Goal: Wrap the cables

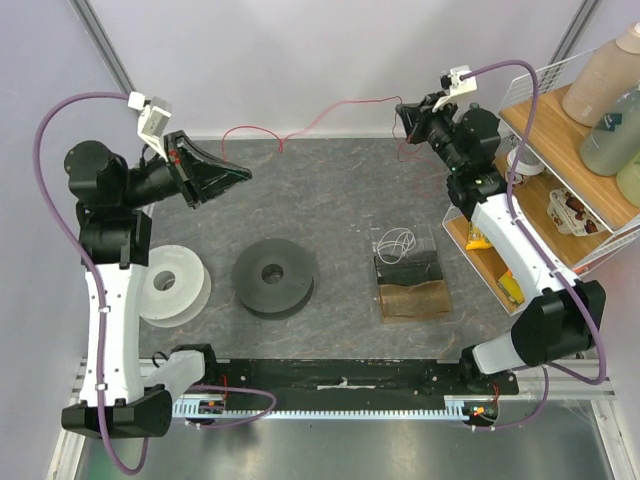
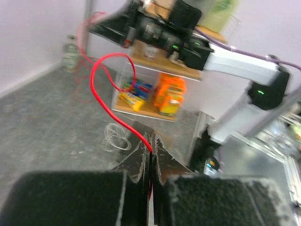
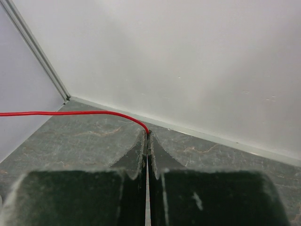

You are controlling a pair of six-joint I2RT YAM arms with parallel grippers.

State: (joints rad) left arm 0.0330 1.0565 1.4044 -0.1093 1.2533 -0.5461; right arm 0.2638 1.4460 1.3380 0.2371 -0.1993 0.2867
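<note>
Red wire (image 3: 70,112) spans air between arms, over table's far edge. Left gripper (image 2: 151,146) pinches one stretch, right gripper (image 3: 147,136) another (both jaws pressed tight on it). Likely held apart to straighten curls before winding; dark spool (image 1: 275,277) sits below.

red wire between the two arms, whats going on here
Both arms are holding one thin red wire up near the far wall. The left gripper is shut on one part of it and the right gripper is shut on another. The wire hangs between them in loose curls. A white spool and a dark spool sit on the table nearer the bases, and the wire is not around either one.
</note>
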